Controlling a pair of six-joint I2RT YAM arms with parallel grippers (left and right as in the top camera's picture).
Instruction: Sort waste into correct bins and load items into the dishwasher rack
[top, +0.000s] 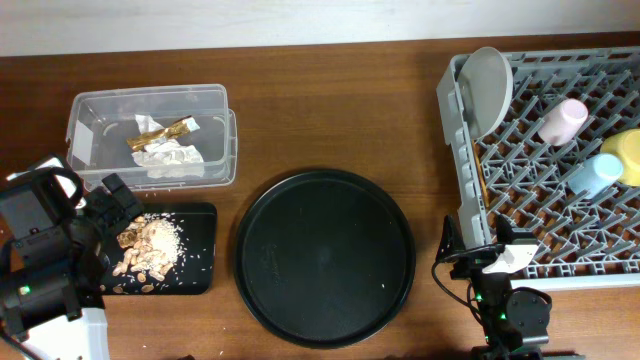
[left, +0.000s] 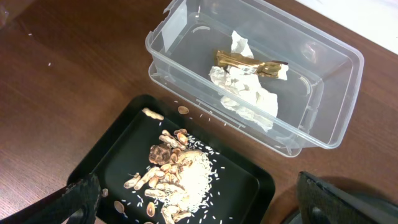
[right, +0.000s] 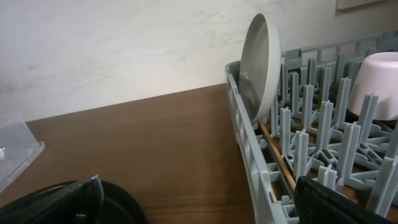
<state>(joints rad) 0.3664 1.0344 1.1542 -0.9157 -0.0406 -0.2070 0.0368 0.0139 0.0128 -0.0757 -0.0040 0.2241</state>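
The clear tub (top: 215, 105) holds the white napkin (top: 170, 158) and the brown-and-gold wrapper (top: 160, 132); both also show in the left wrist view, napkin (left: 249, 96) and wrapper (left: 249, 63). The shallow black tray (top: 200, 262) holds food scraps with rice (top: 150, 245). My left gripper (left: 199, 199) is open and empty above these scraps (left: 177, 177). The grey rack (top: 455, 150) holds the grey plate (top: 487, 88) on edge, the pink cup (top: 563, 120), the blue cup (top: 597, 175), the yellow bowl (top: 628, 155) and chopsticks (right: 280, 155). My right gripper (right: 208, 205) is open and empty at the rack's front left corner.
A large round black tray (top: 325, 258) lies between the bins and the rack. The left arm's body (top: 40, 255) sits at the table's front left and the right arm's base (top: 510, 310) at the front right. A white wall runs behind the table.
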